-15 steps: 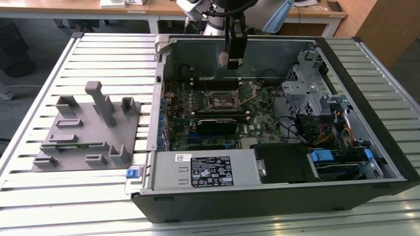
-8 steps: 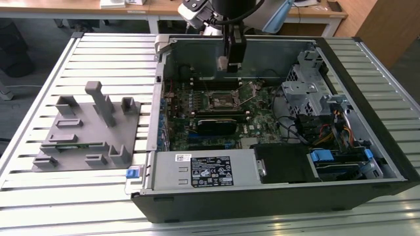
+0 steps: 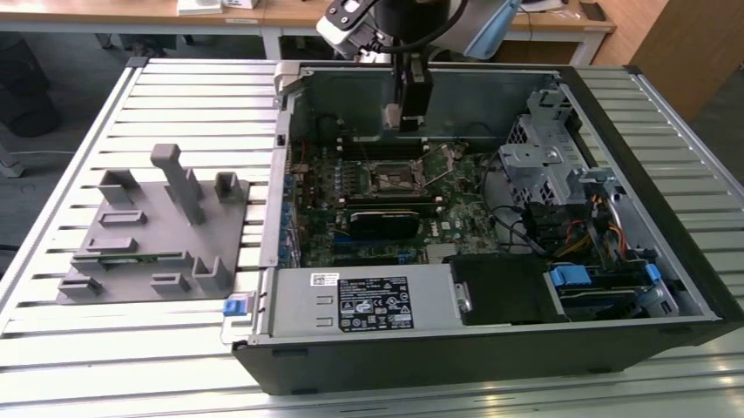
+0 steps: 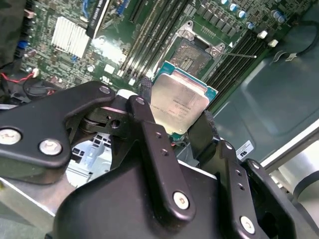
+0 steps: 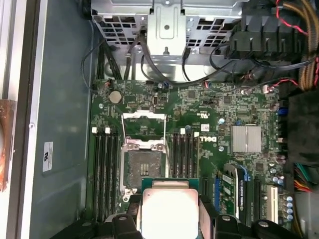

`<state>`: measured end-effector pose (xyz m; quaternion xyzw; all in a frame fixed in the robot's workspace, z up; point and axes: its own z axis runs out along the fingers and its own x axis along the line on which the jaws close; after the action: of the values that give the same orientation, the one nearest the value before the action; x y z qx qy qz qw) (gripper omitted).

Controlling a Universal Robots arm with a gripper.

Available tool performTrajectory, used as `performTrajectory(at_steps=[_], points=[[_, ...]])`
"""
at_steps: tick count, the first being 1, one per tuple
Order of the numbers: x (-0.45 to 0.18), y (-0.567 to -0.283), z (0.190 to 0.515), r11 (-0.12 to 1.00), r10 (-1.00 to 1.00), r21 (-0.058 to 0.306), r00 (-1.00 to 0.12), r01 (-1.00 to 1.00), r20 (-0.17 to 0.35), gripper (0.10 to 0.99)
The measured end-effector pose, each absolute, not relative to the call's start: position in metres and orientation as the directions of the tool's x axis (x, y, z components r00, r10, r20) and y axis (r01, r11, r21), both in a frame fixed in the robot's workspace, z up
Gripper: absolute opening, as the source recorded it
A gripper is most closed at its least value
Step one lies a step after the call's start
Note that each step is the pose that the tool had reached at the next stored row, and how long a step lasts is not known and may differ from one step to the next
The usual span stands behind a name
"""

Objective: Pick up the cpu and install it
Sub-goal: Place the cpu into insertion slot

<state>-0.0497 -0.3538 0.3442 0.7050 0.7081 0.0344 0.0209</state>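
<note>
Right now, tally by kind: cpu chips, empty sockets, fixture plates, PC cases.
Square silver-topped cpu chip, gripped in the black fingers: 1
Empty silver-framed motherboard socket: 1
Grey plastic fixture plate: 1
Open black metal computer case: 1
Total: 4

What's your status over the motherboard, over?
Gripper shut on the cpu, hanging above the motherboard. Socket open and bare. No obstruction seen between them.

Exterior view high over case (image 3: 465, 366); both wrist views close above motherboard (image 5: 209, 107).
</note>
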Motion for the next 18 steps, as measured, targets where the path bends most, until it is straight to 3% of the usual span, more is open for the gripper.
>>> performTrajectory(at_steps=[18], points=[[-0.046, -0.339, 0.320, 0.004, 1.000, 0.061, -0.005, 0.998, 0.011, 0.541]])
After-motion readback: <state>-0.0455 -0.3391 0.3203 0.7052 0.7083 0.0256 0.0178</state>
